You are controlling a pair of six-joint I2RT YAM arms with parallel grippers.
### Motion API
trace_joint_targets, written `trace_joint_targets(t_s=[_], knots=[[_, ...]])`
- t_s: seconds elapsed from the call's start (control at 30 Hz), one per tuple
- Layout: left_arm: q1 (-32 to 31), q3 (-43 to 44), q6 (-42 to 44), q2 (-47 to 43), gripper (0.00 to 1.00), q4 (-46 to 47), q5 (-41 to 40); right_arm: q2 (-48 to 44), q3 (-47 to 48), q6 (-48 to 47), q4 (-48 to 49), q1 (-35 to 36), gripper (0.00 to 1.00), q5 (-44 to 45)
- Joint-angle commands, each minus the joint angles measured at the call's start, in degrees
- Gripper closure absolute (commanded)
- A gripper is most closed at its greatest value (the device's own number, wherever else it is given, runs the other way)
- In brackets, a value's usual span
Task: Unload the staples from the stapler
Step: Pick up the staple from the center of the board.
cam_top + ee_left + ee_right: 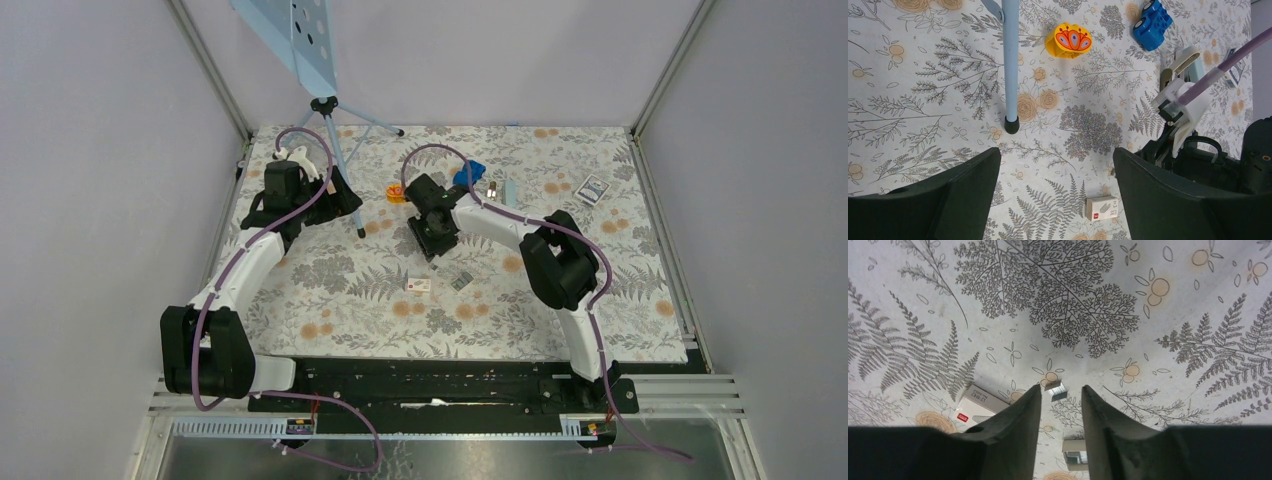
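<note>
The staples (1055, 389), a tiny silvery strip, lie on the floral cloth just past my right gripper's fingertips, in line with the gap. My right gripper (1061, 388) is open with a narrow gap and holds nothing; in the top view it (437, 240) is low over the table's middle. The pale blue stapler (503, 190) lies behind the right arm and also shows in the left wrist view (1184, 61). My left gripper (1057, 156) is wide open and empty, high over the cloth at the back left (298, 205).
A white box with a red mark (418, 285) (977, 402) lies left of the staples, and a small open grey box (459, 281) (1075, 456) lies under the right fingers. A tripod leg (1010, 65), a yellow toy (1068, 41), a blue brick (1152, 24) and a card (593, 188) are further back.
</note>
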Motion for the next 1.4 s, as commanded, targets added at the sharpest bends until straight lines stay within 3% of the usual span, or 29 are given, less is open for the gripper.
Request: trace_joint_targets(t_s=[0.0, 0.27, 0.57, 0.73, 0.97, 1.37], knots=[[0.1, -0.1, -0.2, -1.0, 0.13, 2.3, 0.3, 1.3, 2.1, -4.5, -2.2, 0.7, 0.53, -3.0], [0.1, -0.2, -0.1, -1.2, 0.13, 2.2, 0.1, 4.7, 6.1, -5.9, -6.4, 0.7, 0.45, -2.1], [0.1, -0.2, -0.1, -1.2, 0.13, 2.2, 0.1, 5.2, 6.0, 6.4, -2.7, 0.7, 0.41, 3.8], [0.1, -0.2, -0.2, -1.0, 0.13, 2.3, 0.5, 6.2, 5.9, 9.9, -4.2, 0.7, 0.46, 9.8], [0.1, -0.1, -0.2, -1.1, 0.13, 2.3, 0.5, 4.3, 2.5, 9.3, -3.8, 0.7, 0.6, 9.2], [0.1, -0.1, -0.2, -1.1, 0.13, 2.2, 0.6, -1.4, -4.7, 1.9, -2.1, 1.0, 0.58, 0.7]])
